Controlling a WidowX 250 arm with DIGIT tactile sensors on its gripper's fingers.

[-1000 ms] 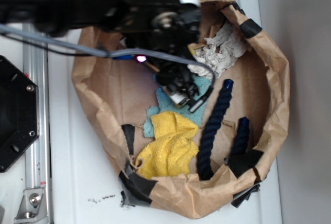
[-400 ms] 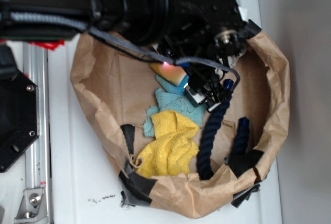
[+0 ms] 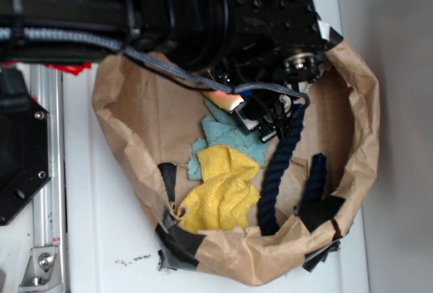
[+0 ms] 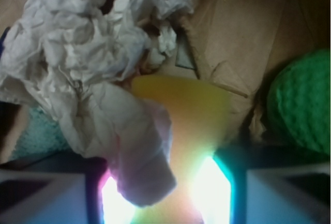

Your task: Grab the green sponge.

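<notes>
The green sponge [image 4: 302, 102] is knobbly and bright green and shows only in the wrist view, at the right edge against the brown paper wall. In the exterior view the arm hides it. My gripper [image 3: 270, 122] hangs over the upper middle of the paper bowl, by the top end of the dark blue rope [image 3: 277, 171]. In the wrist view the gripper [image 4: 165, 195] is open, with crumpled white paper [image 4: 98, 69] and a yellow-orange object [image 4: 191, 110] in the gap between its jaws. The sponge lies to the right of the right finger [image 4: 289, 198], apart from it.
The brown paper bowl [image 3: 365, 137] holds a yellow cloth [image 3: 220, 195], a teal cloth [image 3: 220, 137] and a second short blue rope piece [image 3: 314, 178]. Black tape [image 3: 179, 242] patches its rim. The arm's black body [image 3: 169, 15] covers the bowl's top.
My gripper has moved right, from over the teal cloth to the top end of the blue rope. The arm now covers the white paper in the exterior view.
</notes>
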